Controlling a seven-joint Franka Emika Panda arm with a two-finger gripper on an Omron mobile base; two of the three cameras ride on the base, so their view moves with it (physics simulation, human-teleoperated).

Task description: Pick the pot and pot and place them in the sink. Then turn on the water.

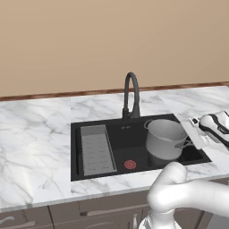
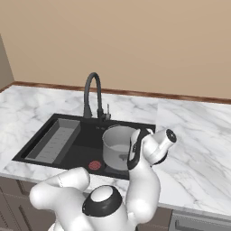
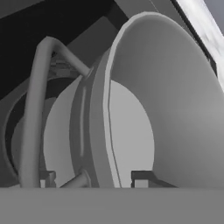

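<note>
The grey metal pot (image 1: 165,138) hangs upright inside the right half of the black sink (image 1: 120,143), its base a little above the basin floor. My gripper (image 1: 191,143) holds it by the right rim. In the hand view my gripper (image 3: 94,178) straddles the pot's (image 3: 175,109) wall, one tip inside and one outside, next to a loop handle (image 3: 35,109). From the right base view the gripper (image 2: 133,153) clamps the right side of the pot (image 2: 116,149). A dark round rim (image 3: 11,131) lies below; I cannot tell whether it is the other pot. No water runs from the faucet (image 1: 131,94).
A grey ribbed tray (image 1: 96,150) fills the sink's left side, and a red drain (image 1: 130,164) sits at the front middle. The black gooseneck faucet (image 2: 91,92) stands behind the basin. White marble counter (image 1: 36,134) surrounds the sink.
</note>
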